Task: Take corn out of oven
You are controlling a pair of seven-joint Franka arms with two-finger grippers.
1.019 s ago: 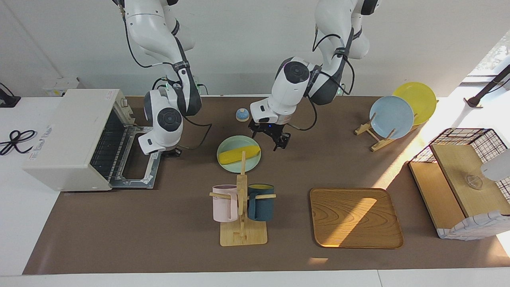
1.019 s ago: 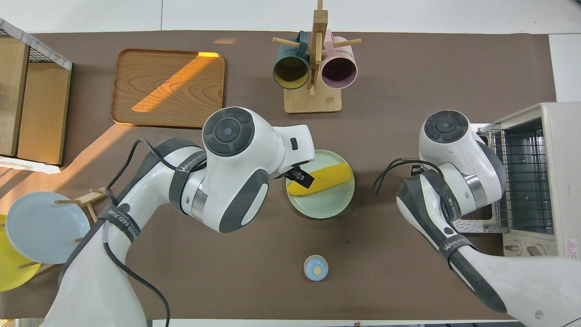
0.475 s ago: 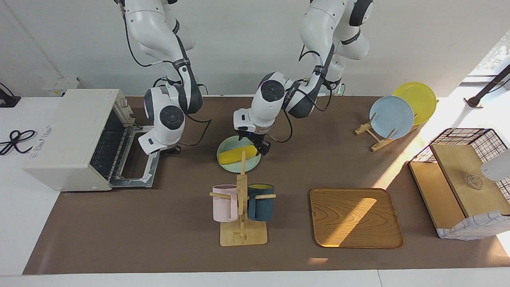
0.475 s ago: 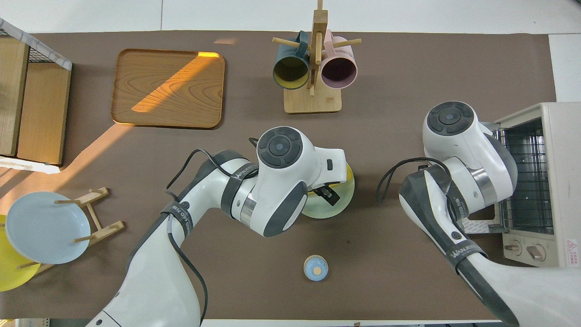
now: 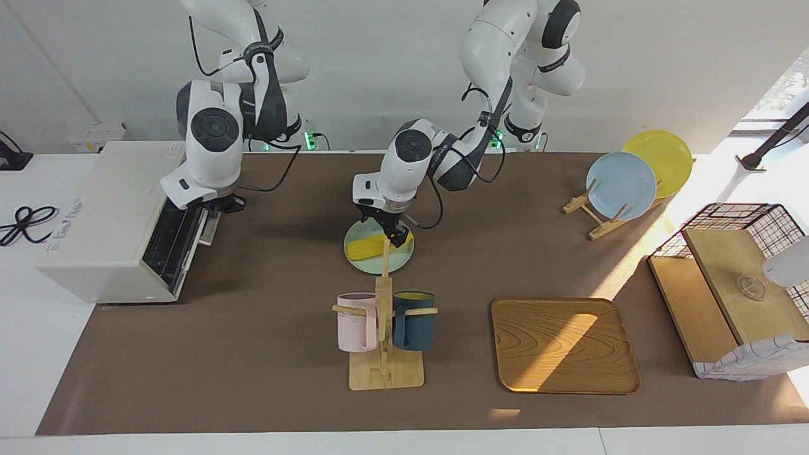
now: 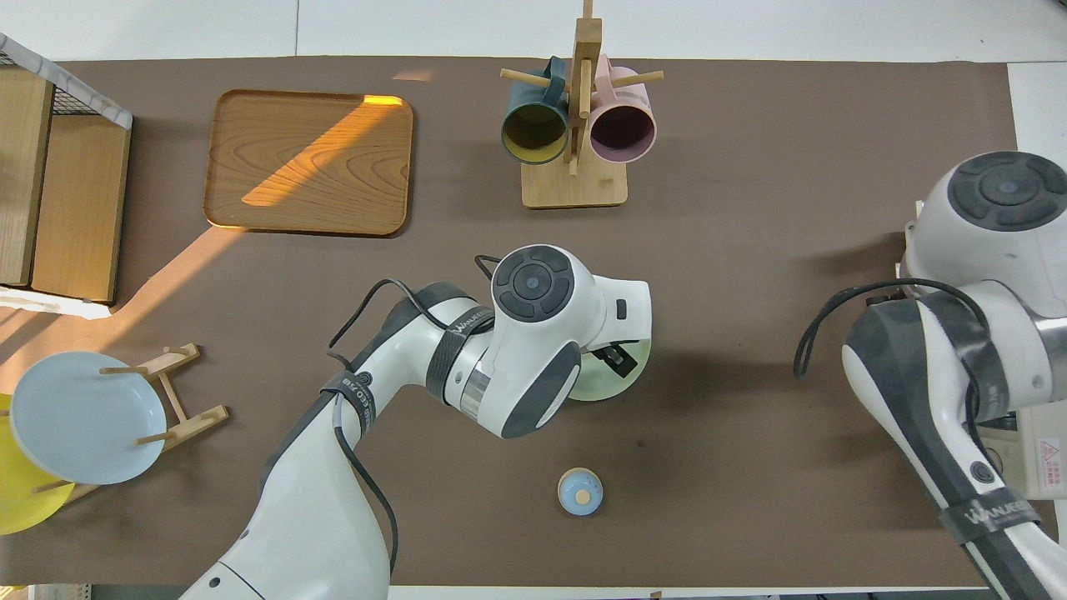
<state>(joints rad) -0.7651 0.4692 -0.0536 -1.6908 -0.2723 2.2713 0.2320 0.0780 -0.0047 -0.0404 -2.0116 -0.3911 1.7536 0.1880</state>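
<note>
One corn (image 5: 368,248) on green plate (image 5: 398,262), directly under spread-fingered left gripper (image 5: 387,232); right gripper (image 5: 218,203) clenched at oven (image 5: 107,221) door.

The corn (image 5: 370,248) lies on a plate (image 5: 401,260) mid-counter, with the left tool (image 5: 387,231) over it and the mug rack (image 5: 385,328) farther from the robots. The oven (image 5: 114,221) sits at the right arm's end, the right tool (image 5: 218,203) at its door. The tray (image 5: 564,345) and basket (image 5: 733,287) lie toward the left arm's end.

corn (image 5: 366,248) half hidden, oven (image 5: 107,221) door unclear
</note>
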